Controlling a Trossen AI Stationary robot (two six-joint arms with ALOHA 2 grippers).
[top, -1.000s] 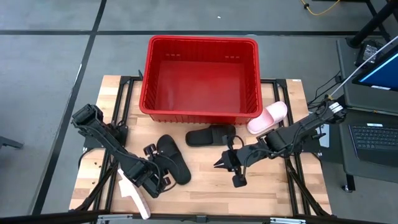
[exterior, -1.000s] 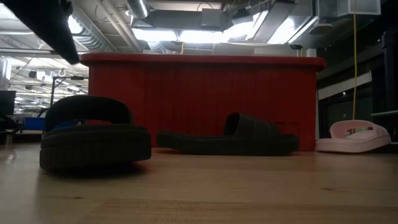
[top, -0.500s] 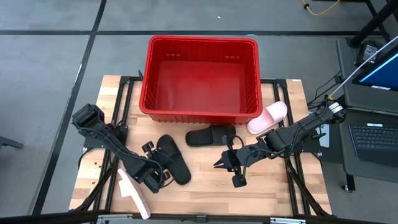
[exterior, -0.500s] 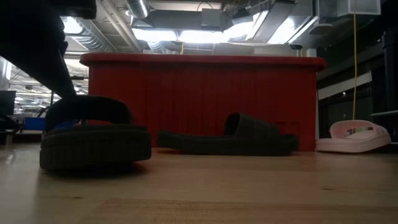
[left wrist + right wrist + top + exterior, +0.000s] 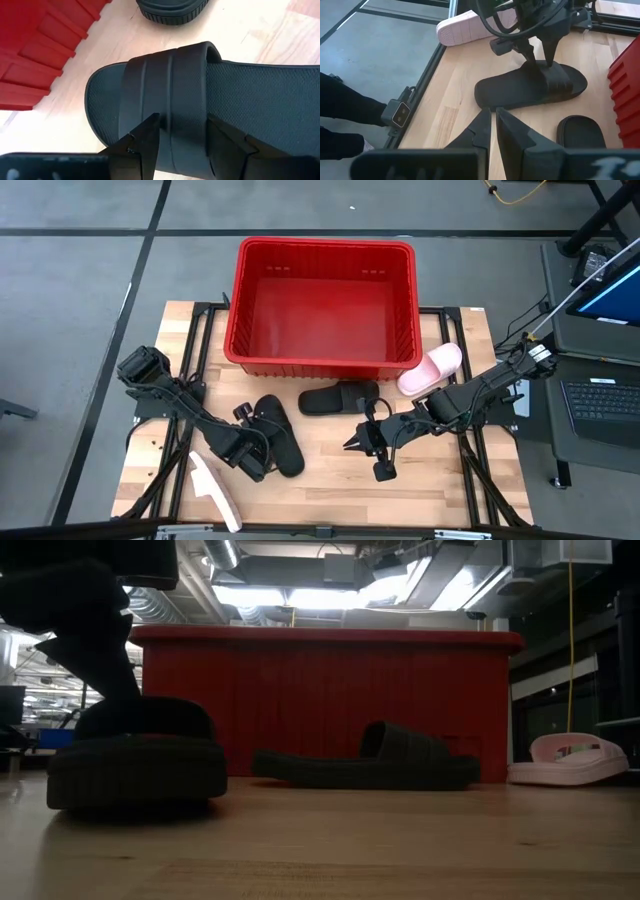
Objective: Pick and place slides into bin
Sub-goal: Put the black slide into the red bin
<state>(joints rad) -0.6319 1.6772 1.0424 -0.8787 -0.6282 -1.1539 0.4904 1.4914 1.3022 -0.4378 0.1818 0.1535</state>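
A black slide [image 5: 285, 448] lies sole down on the table's left half, and my left gripper [image 5: 262, 440] is down on its strap [image 5: 170, 90], fingers open. A second black slide [image 5: 340, 397] rests flat in front of the red bin [image 5: 325, 246]. One pink slide [image 5: 432, 370] sits by the bin's near right corner. Another pale slide [image 5: 215, 492] lies at the table's near left. My right gripper [image 5: 352, 444] hangs shut above the table's middle, touching nothing. My left gripper comes down on the near black slide's strap [image 5: 175, 107] slanting from above and from the table's near left. One fingertip [image 5: 150, 131] stands on the strap's top, the other [image 5: 216, 131] at the strap's heel-side edge. The slide stays sole down on the table [image 5: 135, 755].
The bin's near wall [image 5: 320, 690] rises just behind both black slides. Bare wood [image 5: 330, 480] lies along the near edge between the arms. A laptop [image 5: 605, 405] and a screen stand beyond the right edge.
My left gripper has sunk and moved toward the far edge, onto the near black slide's strap, with its fingers still open. The slide has shifted a little toward the table's left while staying flat.
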